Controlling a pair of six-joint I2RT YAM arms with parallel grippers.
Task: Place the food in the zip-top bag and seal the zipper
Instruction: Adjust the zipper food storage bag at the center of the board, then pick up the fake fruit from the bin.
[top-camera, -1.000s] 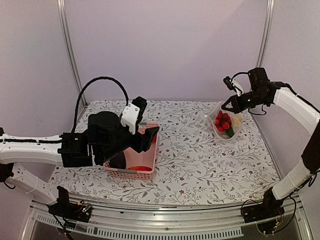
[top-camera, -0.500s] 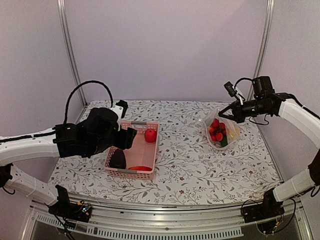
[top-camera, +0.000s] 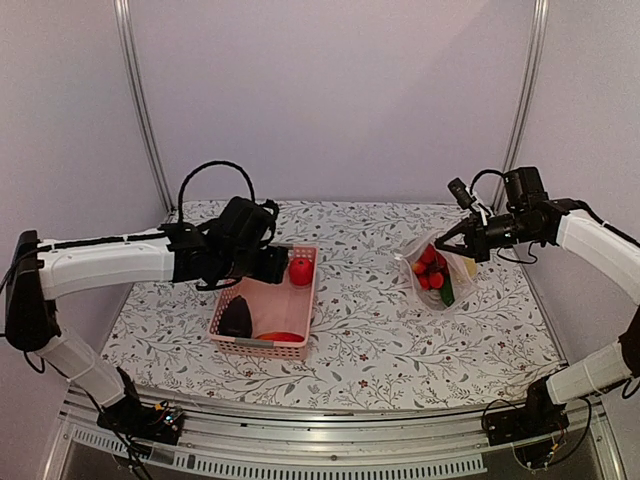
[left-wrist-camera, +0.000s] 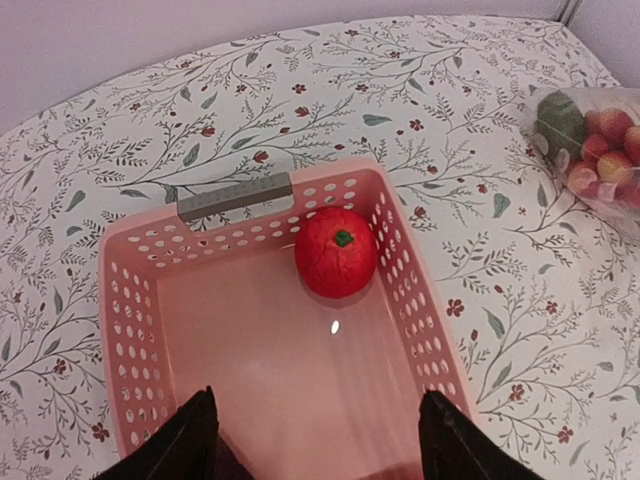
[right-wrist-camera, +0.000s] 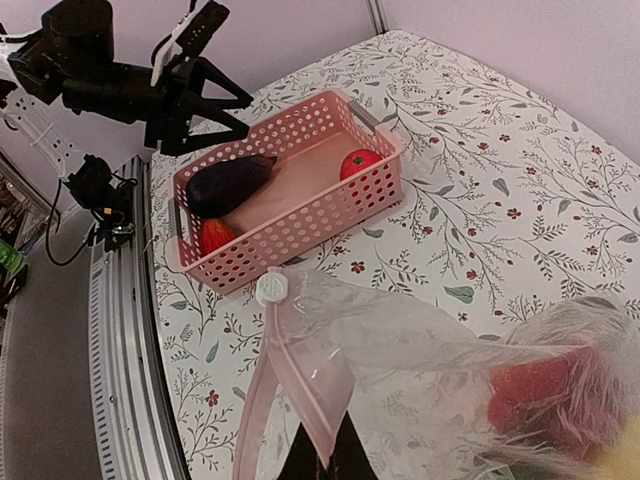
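The clear zip-top bag (top-camera: 437, 272) hangs at the right with red fruits, a green cucumber (top-camera: 447, 293) and a yellow lemon inside. My right gripper (top-camera: 472, 242) is shut on its mouth edge; in the right wrist view my gripper (right-wrist-camera: 325, 452) pinches the pink zipper strip (right-wrist-camera: 300, 375) below the white slider (right-wrist-camera: 272, 288). My left gripper (top-camera: 275, 266) is open and empty above the pink basket (top-camera: 262, 347), seen in the left wrist view (left-wrist-camera: 318, 402). A red tomato (left-wrist-camera: 337, 252) lies at the basket's far end. A dark eggplant (top-camera: 237, 318) and a red-orange fruit (top-camera: 282, 337) lie at its near end.
The basket has a grey handle bar (left-wrist-camera: 235, 195) at its far rim. The bag also shows at the right edge of the left wrist view (left-wrist-camera: 590, 150). The floral tablecloth (top-camera: 370, 330) lies between basket and bag. Metal frame posts (top-camera: 140, 110) stand at the back corners.
My left arm has swung back and lowered its open gripper over the basket's far end. My right gripper has carried the bag toward the near side and a little to the left.
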